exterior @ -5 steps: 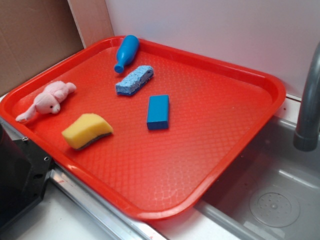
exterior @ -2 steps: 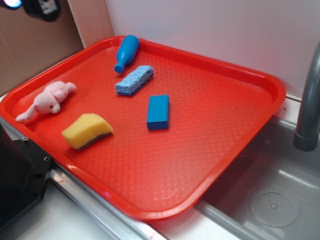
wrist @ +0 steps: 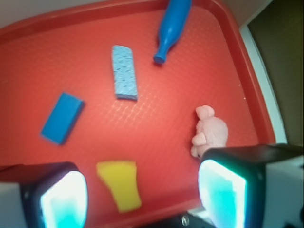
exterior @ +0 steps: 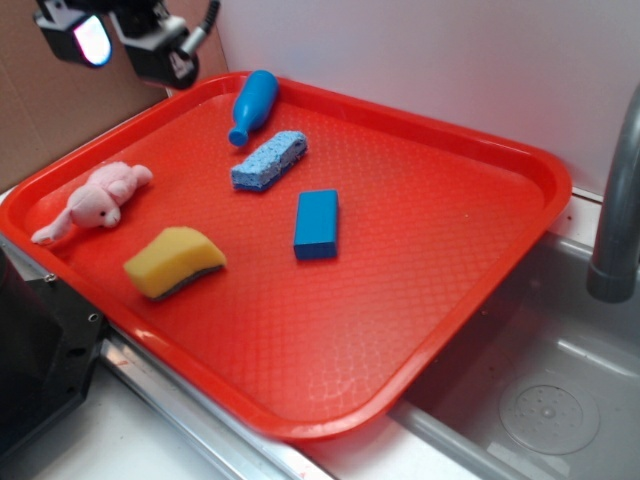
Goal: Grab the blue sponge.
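blue sponge (exterior: pixel 269 160) on red tray (exterior: pixel 420 310)

The black-bodied tool (wrist: pixel 142 192) ends in two blocky dark fingers (wrist: pixel 45 192) with glossy, cyan-white faces, and a black cable (exterior: pixel 207 22) curls beside it.

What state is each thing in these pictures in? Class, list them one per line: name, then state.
blue sponge: lying flat on the tray, untouched.
blue bottle toy: lying on its side.
blue block: lying flat.
yellow sponge: resting on the tray, top curved.
pink plush toy: lying down.
red tray: sitting level at the sink's edge.
gripper: open, empty, above the tray.
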Tool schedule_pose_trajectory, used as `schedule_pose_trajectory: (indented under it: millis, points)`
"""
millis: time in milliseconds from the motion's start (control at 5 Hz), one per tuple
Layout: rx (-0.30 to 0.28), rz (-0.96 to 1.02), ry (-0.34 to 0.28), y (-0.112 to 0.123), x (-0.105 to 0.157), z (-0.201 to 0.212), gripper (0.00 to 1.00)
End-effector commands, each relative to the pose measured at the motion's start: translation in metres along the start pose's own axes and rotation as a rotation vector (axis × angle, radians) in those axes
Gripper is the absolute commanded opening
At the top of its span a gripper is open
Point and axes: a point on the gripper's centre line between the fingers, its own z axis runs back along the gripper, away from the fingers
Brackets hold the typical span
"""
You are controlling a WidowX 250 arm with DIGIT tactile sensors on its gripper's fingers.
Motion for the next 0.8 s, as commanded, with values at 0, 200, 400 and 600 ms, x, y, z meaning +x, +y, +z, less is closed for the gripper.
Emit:
schedule_pose_trajectory:
  millis: [0,200,400,600]
  points:
    - [-0.058,0.036,-0.064,0.003,0.043,-0.049,1.00]
    - [-0.117,0.036,-0.061,0.001,0.065,-0.081,1.00]
    - [-0.130,0.025,-0.048,-0.002,0.070,-0.098,1.00]
    - [-0.129,-0.028,-0.024,-0.011,0.074,-0.115,1.00]
